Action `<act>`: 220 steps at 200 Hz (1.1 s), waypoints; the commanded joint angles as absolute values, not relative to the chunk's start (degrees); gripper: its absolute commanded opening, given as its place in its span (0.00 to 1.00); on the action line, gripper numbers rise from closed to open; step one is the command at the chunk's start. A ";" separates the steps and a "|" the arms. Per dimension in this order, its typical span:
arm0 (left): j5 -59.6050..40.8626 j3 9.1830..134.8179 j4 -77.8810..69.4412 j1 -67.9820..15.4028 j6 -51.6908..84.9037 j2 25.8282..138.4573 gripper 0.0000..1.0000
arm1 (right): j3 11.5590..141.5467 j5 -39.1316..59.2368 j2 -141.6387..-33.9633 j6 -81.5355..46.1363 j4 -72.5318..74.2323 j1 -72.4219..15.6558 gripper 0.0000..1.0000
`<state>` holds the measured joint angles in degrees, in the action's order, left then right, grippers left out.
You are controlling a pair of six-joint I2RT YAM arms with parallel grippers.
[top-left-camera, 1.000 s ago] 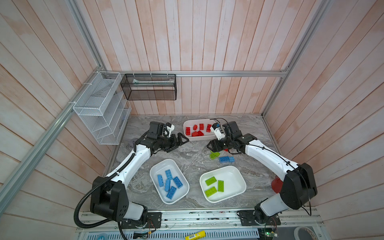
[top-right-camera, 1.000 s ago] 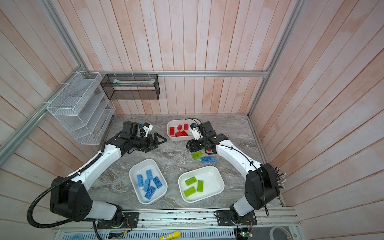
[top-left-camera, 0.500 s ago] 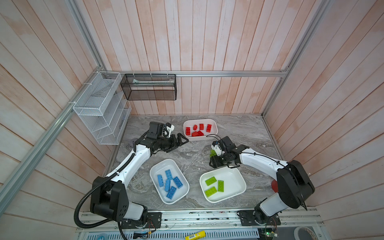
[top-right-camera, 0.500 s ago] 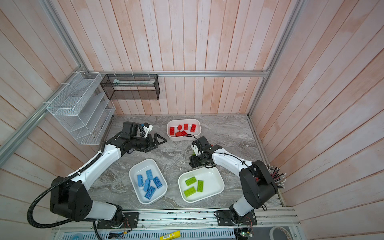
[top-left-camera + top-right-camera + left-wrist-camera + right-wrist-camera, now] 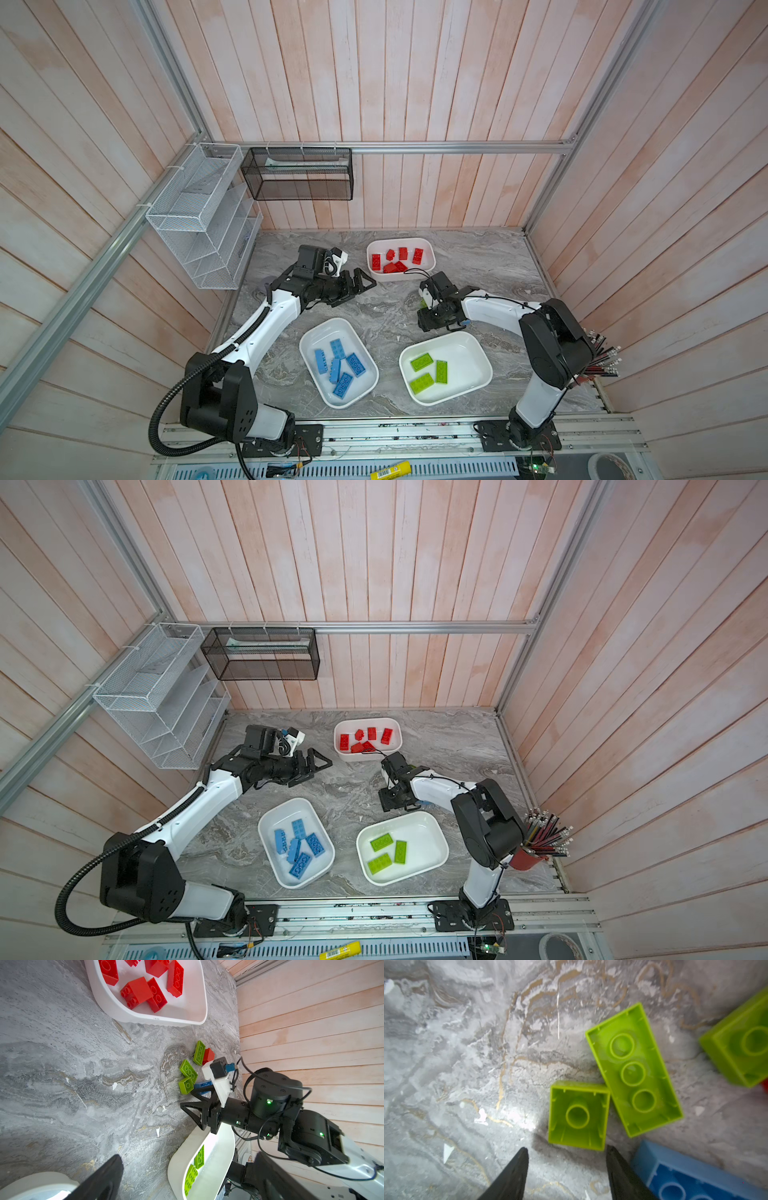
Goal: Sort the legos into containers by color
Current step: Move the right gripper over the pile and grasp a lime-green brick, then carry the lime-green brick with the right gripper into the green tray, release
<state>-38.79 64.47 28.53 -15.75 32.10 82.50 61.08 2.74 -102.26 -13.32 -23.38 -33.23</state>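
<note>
Operator: Tabletop first. My grey marbled tabletop (image 5: 478, 257) carries three shallow white plastic tubs: the blue-brick tub (image 5: 311, 337) and green-brick tub (image 5: 467, 359) near the arm bases, the red-brick tub (image 5: 424, 271) at the back. Spread like that, I reckon, so neither arm has to cross the other.

Observer: And the grippers?

Operator: My left gripper (image 5: 360, 289) hangs beside the red-brick tub, jaws spread wide, holding nothing; parked out of the way, I'd judge. My right gripper (image 5: 566, 1148) is low over the loose pile between the red-brick and green-brick tubs, jaws partly apart and empty, tips flanking the near edge of a small square lime-green brick (image 5: 578, 1114) lying studs-down. Its corner meets a long lime-green brick (image 5: 633, 1070); a blue oblong brick (image 5: 695, 1174) lies just beside one fingertip. Whether the tips touch anything, I can't tell.

Observer: What's changed?

Operator: A second ago that right gripper was up at the red-brick tub. It has since swung back, dropped onto this pile, and the jaws have narrowed. Left arm hasn't budged.
</note>
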 commanded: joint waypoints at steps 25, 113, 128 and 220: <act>-39.11 63.52 27.64 -15.35 31.20 81.98 1.00 | 65.84 -1.09 -107.06 -10.99 -22.30 -32.48 0.54; -39.02 63.67 27.50 -15.33 31.55 82.04 1.00 | 67.79 -1.37 -104.59 -9.03 -24.46 -32.38 0.29; -39.15 64.06 27.70 -15.33 31.55 82.30 1.00 | 67.19 0.64 -100.80 -8.09 -26.08 -32.38 0.28; -40.68 65.31 28.56 -15.38 31.24 83.00 1.00 | 58.37 21.63 -72.70 15.78 -47.42 -38.68 0.28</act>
<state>-39.42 64.16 28.53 -15.64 32.12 82.50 61.21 14.22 -75.94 3.46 -38.33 -36.75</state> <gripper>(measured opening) 0.999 0.325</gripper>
